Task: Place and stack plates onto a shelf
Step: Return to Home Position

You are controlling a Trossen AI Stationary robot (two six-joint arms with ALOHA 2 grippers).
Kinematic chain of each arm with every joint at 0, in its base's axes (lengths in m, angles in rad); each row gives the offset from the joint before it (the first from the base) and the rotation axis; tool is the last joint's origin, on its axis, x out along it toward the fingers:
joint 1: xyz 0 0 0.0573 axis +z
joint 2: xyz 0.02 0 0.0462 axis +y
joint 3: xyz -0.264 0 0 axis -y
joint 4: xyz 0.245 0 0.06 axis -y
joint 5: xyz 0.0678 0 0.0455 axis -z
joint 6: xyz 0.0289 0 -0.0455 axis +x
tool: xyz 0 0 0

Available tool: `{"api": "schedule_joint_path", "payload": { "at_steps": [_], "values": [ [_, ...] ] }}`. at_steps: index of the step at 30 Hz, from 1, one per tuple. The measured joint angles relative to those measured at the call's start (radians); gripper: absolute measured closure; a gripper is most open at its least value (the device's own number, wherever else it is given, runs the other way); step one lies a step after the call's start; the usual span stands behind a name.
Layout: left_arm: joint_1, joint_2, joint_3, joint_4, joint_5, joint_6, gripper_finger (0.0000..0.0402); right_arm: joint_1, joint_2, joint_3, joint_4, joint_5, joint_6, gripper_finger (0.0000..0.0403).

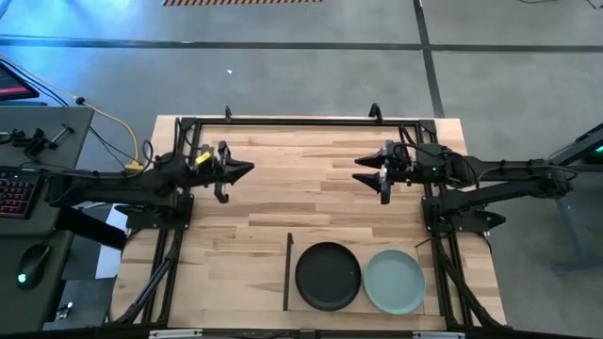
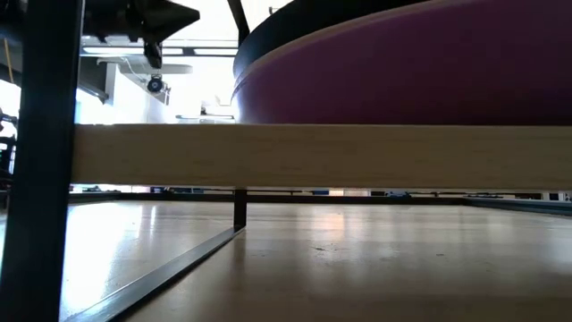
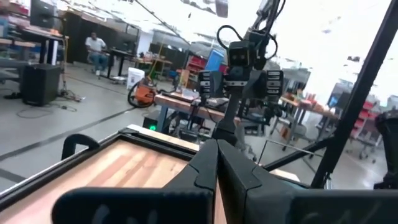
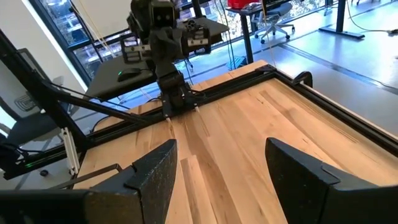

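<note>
Overhead, the black plate [image 1: 328,275] and pale blue-green plate [image 1: 394,281] lie just beside each other on the shelf [image 1: 358,243] at the tabletop's [image 1: 301,202] 5 o'clock edge, well apart from the left gripper [image 1: 247,169], pinched closed at 10 o'clock, and the right gripper [image 1: 358,170], fingers spread, at 2 o'clock.

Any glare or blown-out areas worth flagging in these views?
Low view: backlit, the room behind blown out white, the tabletop mirroring that glare. Left wrist view: ceiling washed out. High view: even light, no glare on the black plate or blue-green plate.
</note>
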Motion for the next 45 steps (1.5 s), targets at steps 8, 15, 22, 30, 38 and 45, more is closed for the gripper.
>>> {"api": "schedule_joint_path", "payload": {
  "at_steps": [8, 15, 22, 30, 38, 45],
  "values": [
    [-0.027, -0.081, -0.14, 0.07, -0.025, -0.007, 0.0401, 0.0, 0.0, 0.0, -0.025, 0.0, -0.001, 0.0176],
    [-0.027, -0.275, -0.187, -0.053, -0.027, -0.006, 0.0401, 0.0, 0.0, 0.0, -0.033, 0.013, -0.001, 0.0176],
    [-0.027, -0.432, -0.282, -0.074, -0.027, -0.012, 0.0401, 0.0, 0.0, 0.0, -0.034, 0.068, 0.077, 0.0176],
    [-0.027, -0.6, -0.301, -0.24, -0.002, -0.014, 0.0401, 0.0, 0.0, 0.0, -0.033, 0.07, 0.143, 0.0176],
    [-0.025, -0.662, -0.302, -0.444, -0.01, -0.005, 0.0401, 0.0, 0.0, 0.0, -0.034, 0.068, 0.184, 0.0176],
    [-0.029, -0.663, -0.299, -0.458, 0.16, -0.067, 0.0401, 0.0, 0.0, 0.0, -0.056, 0.061, 0.184, 0.0176]
  ]
}}
